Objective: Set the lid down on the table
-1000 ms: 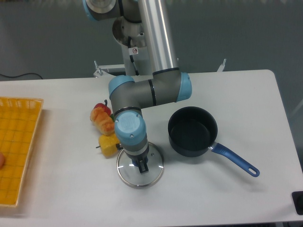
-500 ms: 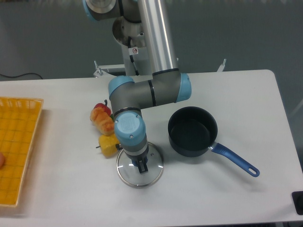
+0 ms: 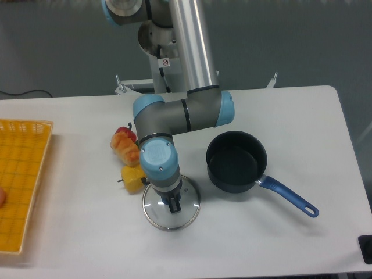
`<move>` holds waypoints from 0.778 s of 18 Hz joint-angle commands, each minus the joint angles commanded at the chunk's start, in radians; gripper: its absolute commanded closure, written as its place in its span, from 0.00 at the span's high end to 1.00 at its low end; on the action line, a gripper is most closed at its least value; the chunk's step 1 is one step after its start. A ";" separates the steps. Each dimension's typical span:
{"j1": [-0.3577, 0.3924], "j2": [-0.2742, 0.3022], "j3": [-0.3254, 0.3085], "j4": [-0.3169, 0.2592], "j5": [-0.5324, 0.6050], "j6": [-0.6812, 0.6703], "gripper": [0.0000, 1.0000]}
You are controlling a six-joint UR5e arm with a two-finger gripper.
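gripper (image 3: 174, 203) clamped on lid (image 3: 171, 203) knob, barely moved vs 1 s ago; lid low on table (image 3: 279, 116), near centre. Yellow pepper (image 3: 132, 179) touching lid's left edge, saucepan (image 3: 236, 161) just right, tray (image 3: 20, 180) far left

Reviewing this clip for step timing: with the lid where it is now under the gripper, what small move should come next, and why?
Probably open the fingers and lift straight up. The lid appears to lie flat on the table, left of the empty saucepan, with the gripper at its centre. Whether the fingers are closed on the knob cannot be seen, so release comes first.
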 joint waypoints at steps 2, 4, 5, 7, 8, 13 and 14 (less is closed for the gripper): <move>0.000 0.000 0.000 0.000 0.000 0.000 0.53; 0.000 0.002 0.000 0.002 0.000 0.003 0.73; 0.000 0.002 0.000 0.002 0.000 0.015 0.82; 0.000 0.003 0.000 0.002 0.002 0.025 1.00; 0.000 0.005 0.000 0.002 0.002 0.025 1.00; 0.000 0.011 0.002 0.000 0.003 0.017 1.00; 0.000 0.018 0.008 -0.002 0.005 0.011 1.00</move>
